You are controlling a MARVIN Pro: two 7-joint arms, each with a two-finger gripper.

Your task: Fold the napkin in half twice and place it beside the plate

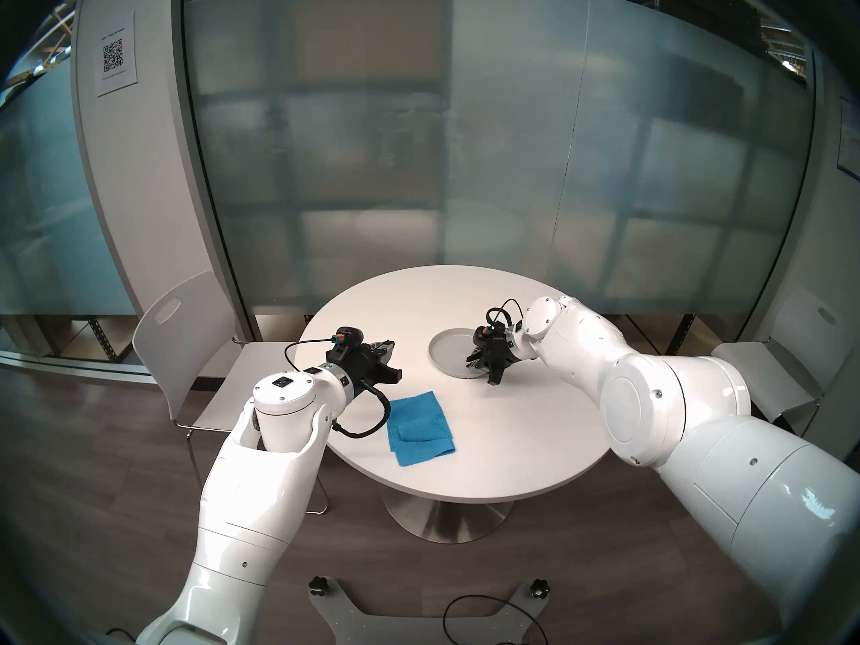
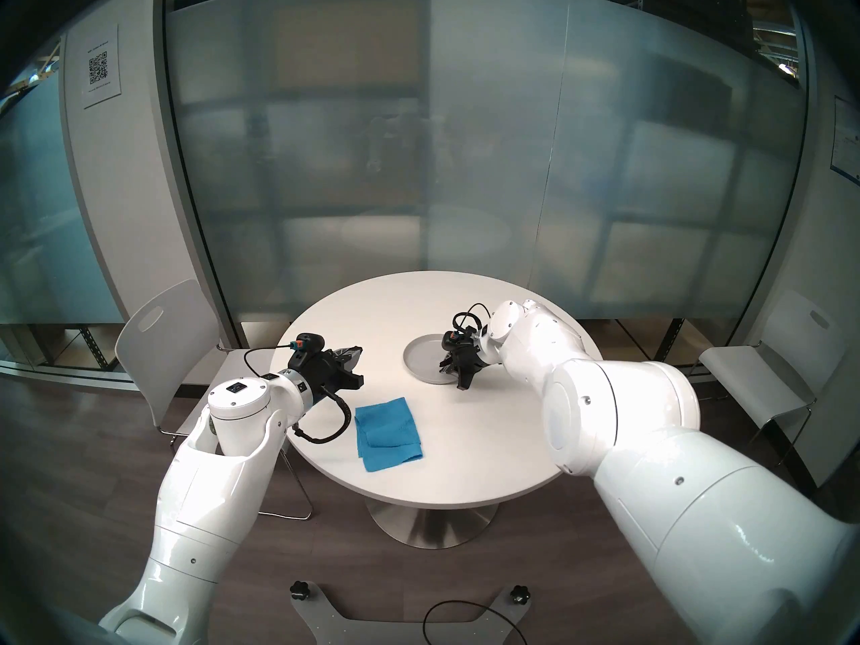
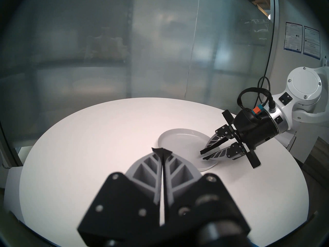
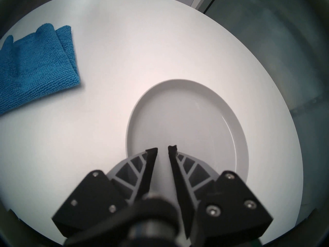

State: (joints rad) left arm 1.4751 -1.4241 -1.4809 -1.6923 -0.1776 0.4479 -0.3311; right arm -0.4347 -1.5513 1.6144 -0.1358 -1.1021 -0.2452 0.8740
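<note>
While the blue napkin (image 1: 420, 427) is lying loosely folded on the round white table (image 1: 488, 458), well apart from the grey plate (image 1: 449, 353), the left gripper (image 3: 161, 150) is hovering with tips pressed together — empty. The right gripper (image 4: 162, 148) is hanging over the plate's rim, tips slightly apart, holding nothing. Soft, light, floppy terry — probably best pinched at a hemmed corner

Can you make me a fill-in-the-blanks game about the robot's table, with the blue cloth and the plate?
1. The napkin is the colour ____.
2. The right gripper hangs over the ____, holding nothing.
3. The left gripper has its two fingers pressed ____.
4. The plate and napkin both lie on a round white ____.

Missing words: blue; plate; together; table
</note>
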